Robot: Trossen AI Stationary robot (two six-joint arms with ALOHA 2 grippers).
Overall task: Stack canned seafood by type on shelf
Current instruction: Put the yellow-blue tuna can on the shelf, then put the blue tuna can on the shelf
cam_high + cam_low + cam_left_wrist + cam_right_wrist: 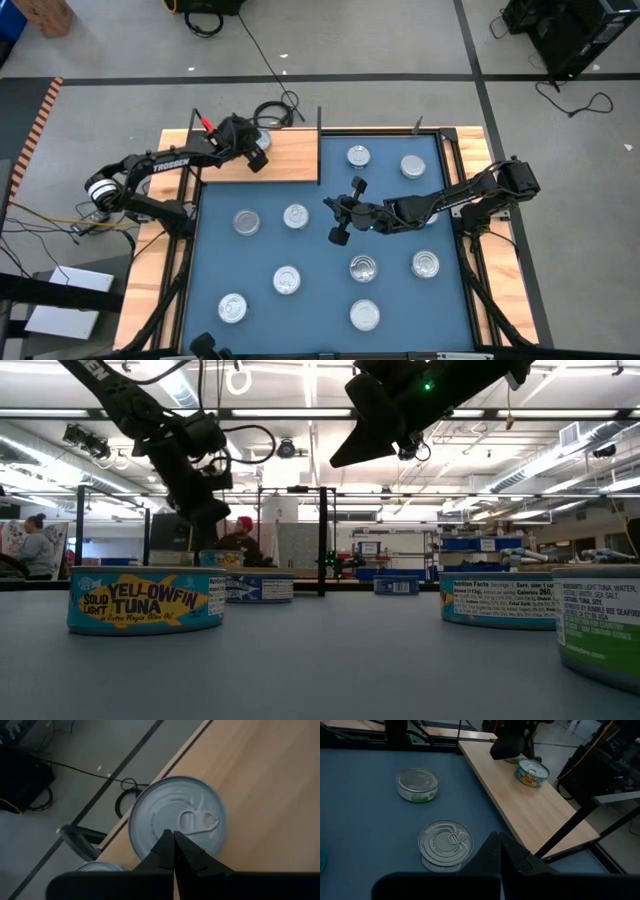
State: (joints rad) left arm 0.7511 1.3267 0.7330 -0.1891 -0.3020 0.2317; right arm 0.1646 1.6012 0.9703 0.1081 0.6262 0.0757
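Several round silver tins lie flat on the blue mat (pixel 320 290). The shelf (pixel 292 160) is a light wooden board at the mat's far left, with black posts. One tin (pixel 259 139) stands on its far edge; its pull-tab lid (pixel 177 817) fills the left wrist view. My left gripper (pixel 256 152) hovers over it, shut. A second tin's rim (pixel 97 866) shows beside it. A yellow-labelled tin (pixel 532 774) sits on the shelf in the right wrist view. My right gripper (pixel 330 208) is shut, raised over the mat's middle, near a pull-tab tin (pixel 446 844). My left gripper's shut fingertips (pixel 167 845) point down from above over the rim of the tin's lid (pixel 150 847). I cannot tell whether they touch it. The tin stands flat on the shelf board.
Tins on the mat stand apart with bare mat between them, e.g. (pixel 246 221), (pixel 295 216), (pixel 363 268), (pixel 412 166). A yellow tuna tin (pixel 146 600) is close to the low camera. Cables lie on the floor beyond the shelf (pixel 275 112). People sit in the room behind.
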